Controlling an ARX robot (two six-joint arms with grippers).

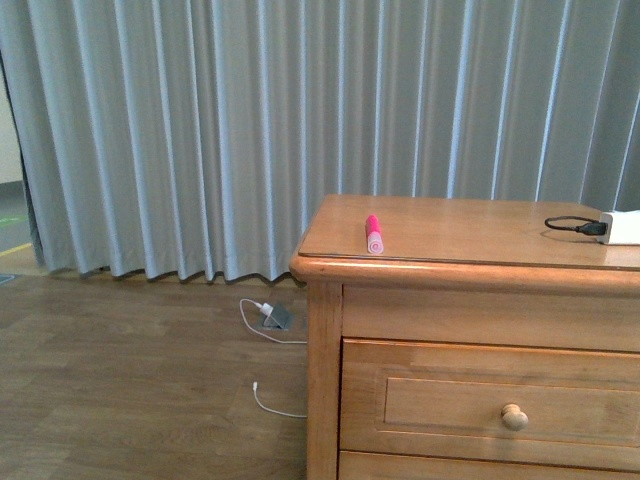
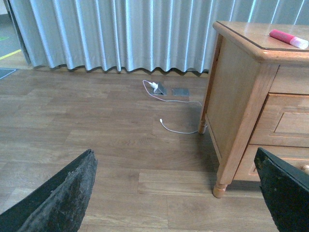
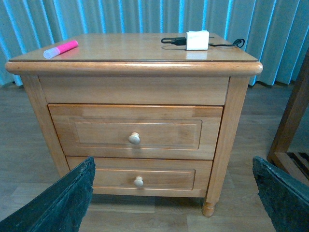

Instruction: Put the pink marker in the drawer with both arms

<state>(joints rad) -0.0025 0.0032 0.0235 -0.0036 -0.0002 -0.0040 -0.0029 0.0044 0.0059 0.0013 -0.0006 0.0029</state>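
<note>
The front view crops the drawer at the right edge.

grey pleated curtain, wood-plank floor
a wooden cabinet stands near the curtain; a white cable lies on the floor.

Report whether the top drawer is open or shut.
Shut: the top drawer sits flush in the cabinet, with no interior showing.

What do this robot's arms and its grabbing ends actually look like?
Little of them shows. The left gripper and the right gripper each have two wide, flat black jaws with a rough, slightly greyish surface and tapered tips. No cables, markings or arm links are in view, and the front view shows no arm at all.
</note>
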